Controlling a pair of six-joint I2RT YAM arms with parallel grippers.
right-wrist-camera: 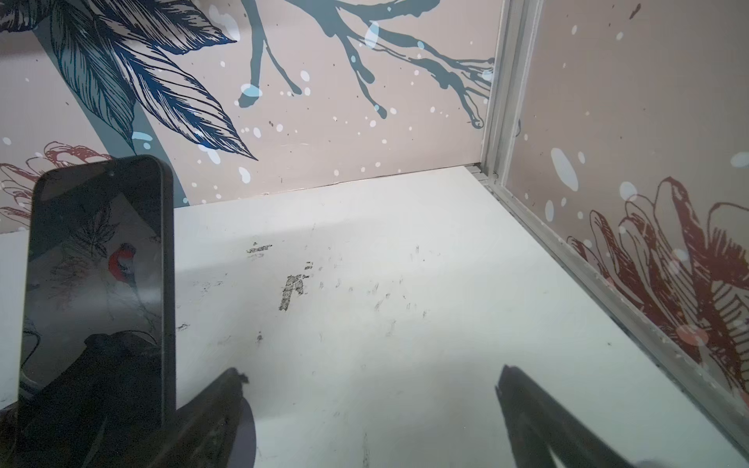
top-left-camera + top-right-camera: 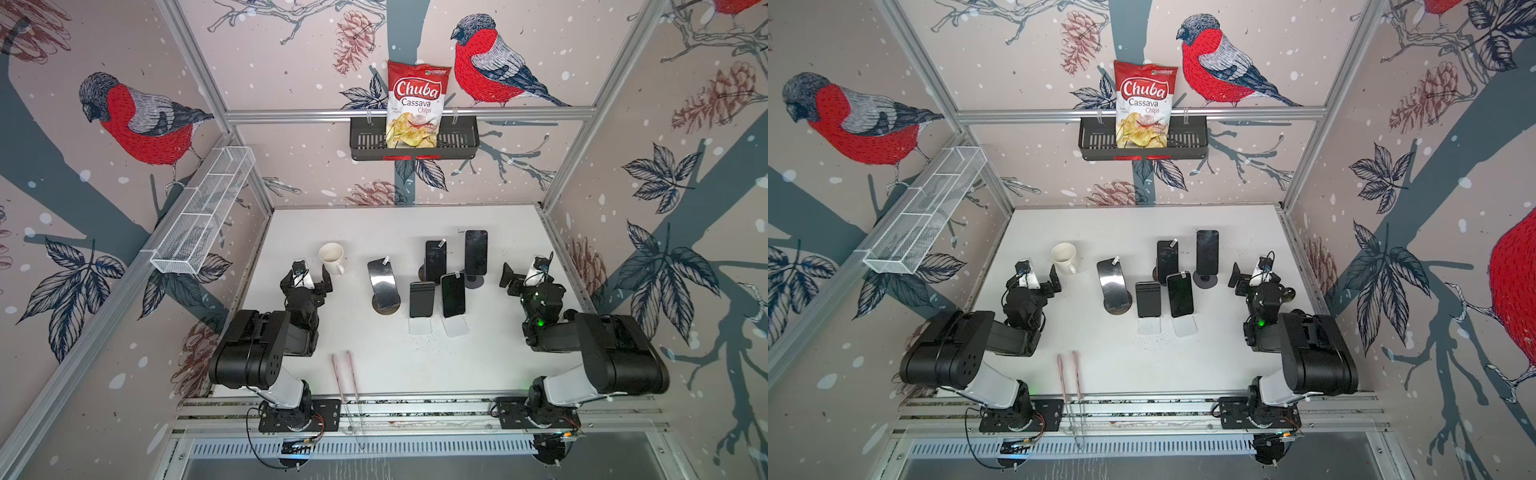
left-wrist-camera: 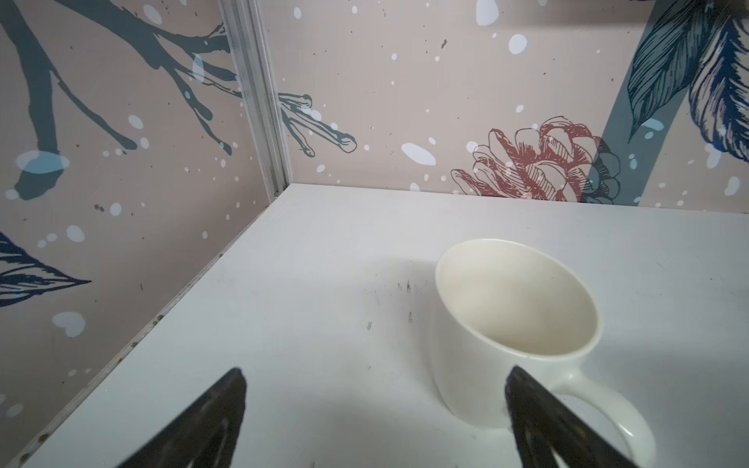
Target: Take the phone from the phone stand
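Observation:
Several dark phones stand on stands in the middle of the table in both top views. The far right phone point(image 2: 476, 251) point(image 2: 1207, 250) sits on a round dark stand point(image 2: 474, 282). Two front phones point(image 2: 453, 294) point(image 2: 422, 299) lean on clear stands point(image 2: 456, 327). A shiny phone point(image 2: 383, 277) rests on a round stand point(image 2: 386, 308). My left gripper point(image 2: 309, 275) point(image 3: 375, 370) is open by the mug, holding nothing. My right gripper point(image 2: 524, 272) point(image 1: 369, 370) is open over bare table, just right of the far right phone point(image 1: 101, 283).
A white mug point(image 2: 331, 255) point(image 3: 514, 324) stands right in front of the left gripper. A pair of pink tongs point(image 2: 344, 374) lies near the front edge. A chips bag point(image 2: 417, 104) sits in a black basket on the back wall; a white wire basket point(image 2: 203, 212) hangs at left.

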